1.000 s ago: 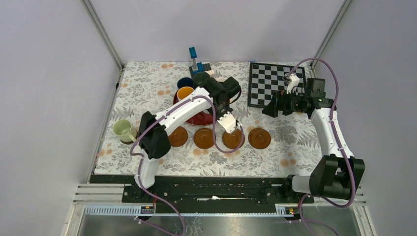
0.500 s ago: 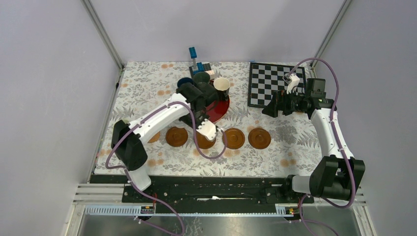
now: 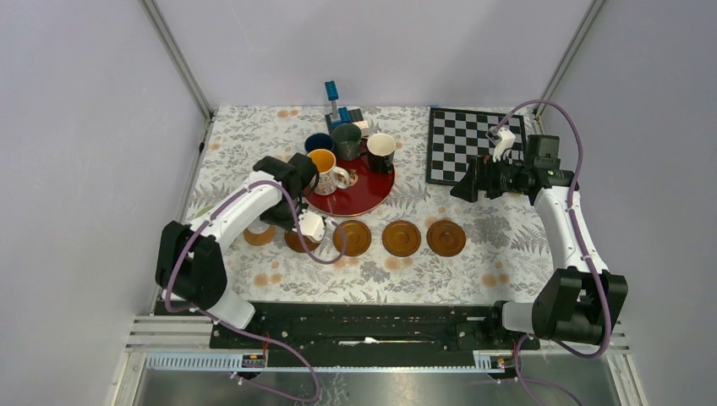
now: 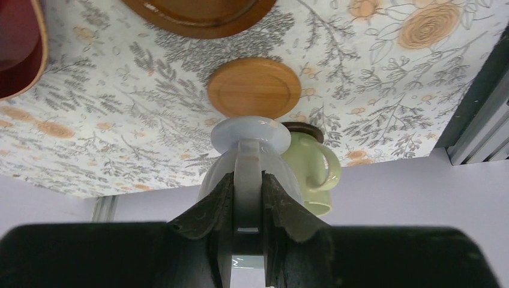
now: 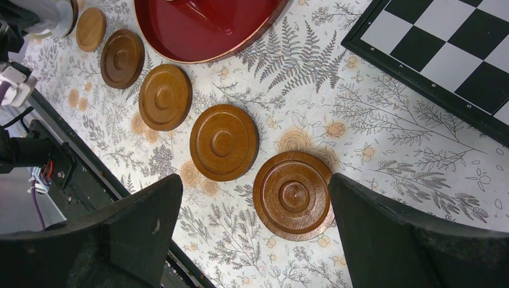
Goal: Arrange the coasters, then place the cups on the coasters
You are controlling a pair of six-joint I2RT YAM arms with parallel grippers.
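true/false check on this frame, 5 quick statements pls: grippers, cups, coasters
1. The left gripper is shut on the handle of the light blue cup. True.
2. The right gripper holds a coaster. False: it is open and holds nothing.
3. The pale green cup stands on a dark coaster. True.
4. A cup stands on the rightmost coaster. False: it is bare.
5. The chessboard lies left of the red tray. False: it lies to the tray's right.
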